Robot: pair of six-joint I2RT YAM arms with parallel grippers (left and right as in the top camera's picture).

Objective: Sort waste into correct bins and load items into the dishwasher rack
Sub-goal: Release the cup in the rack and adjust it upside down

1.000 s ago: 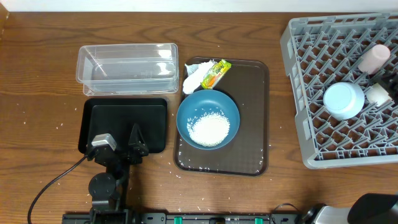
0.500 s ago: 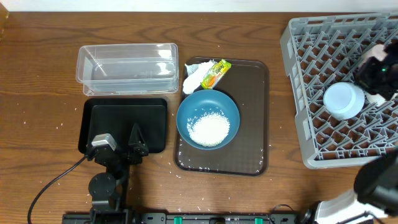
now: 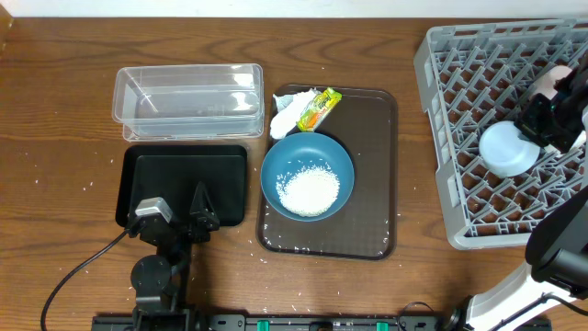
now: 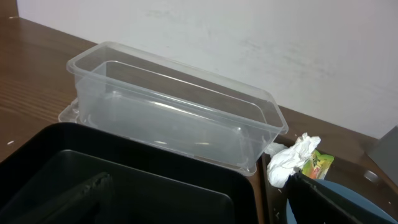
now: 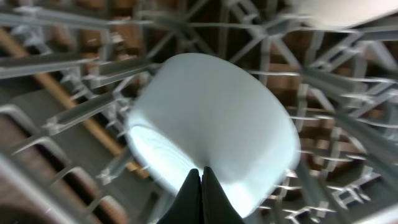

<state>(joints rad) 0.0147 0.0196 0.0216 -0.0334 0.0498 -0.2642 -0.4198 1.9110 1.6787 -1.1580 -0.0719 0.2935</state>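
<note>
Bins on the left are both empty: clear tub (image 3: 188, 101) upper left, black bin (image 3: 147, 175) just below it. Left gripper (image 3: 176, 213) sits over the black bin's lower edge, jaws spread wide, holding nothing.

At centre, the brown tray (image 3: 377, 184) carries the tissue (image 3: 285, 118) and snack wrapper (image 3: 319, 107) at its top edge, with the big blue bowl (image 3: 308, 156) of rice (image 3: 308, 191) below them. A few grains lie on the table (image 3: 55, 110) by the tray's lower left corner. Judged: no waste sorted and the big bowl not loaded.

On the right, the rack (image 3: 459, 110) holds the small light-blue bowl (image 3: 503, 152) and the pink cup (image 3: 548, 84), which is partly hidden by the arm. Right gripper (image 5: 201, 183) is over the small bowl, fingers pinched together on nothing.

For room, the tub corner is just beside the tissue. Bare wood lies between tray and rack. The rack's left and lower cells are free, and its right edge is cut off.
</note>
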